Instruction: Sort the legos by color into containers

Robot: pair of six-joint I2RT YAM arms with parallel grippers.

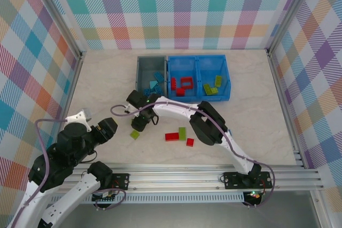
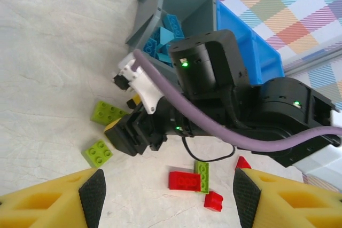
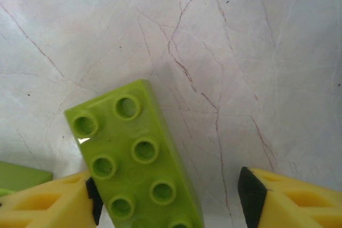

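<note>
A lime green lego (image 3: pixel 133 158), studs up, lies on the table between my right gripper's (image 3: pixel 170 196) fingers. It rests against the left pad (image 3: pixel 94 202), with a gap to the right pad (image 3: pixel 248 191), so the gripper is open around it. In the top view the right gripper (image 1: pixel 140 124) is low over the table, left of centre. A small green lego (image 1: pixel 134 134) lies beside it. A red lego (image 1: pixel 172 136), a green one (image 1: pixel 182 133) and a small red one (image 1: pixel 190 142) lie mid-table. My left gripper (image 2: pixel 166 198) is open and empty, facing that group.
The grey bin (image 1: pixel 142 68) holds light blue legos. Beside it, the blue bin (image 1: pixel 197 61) has red legos in its left half and green ones in its right half. The right arm (image 1: pixel 214 126) stretches across the table's centre. Checkered walls enclose the table.
</note>
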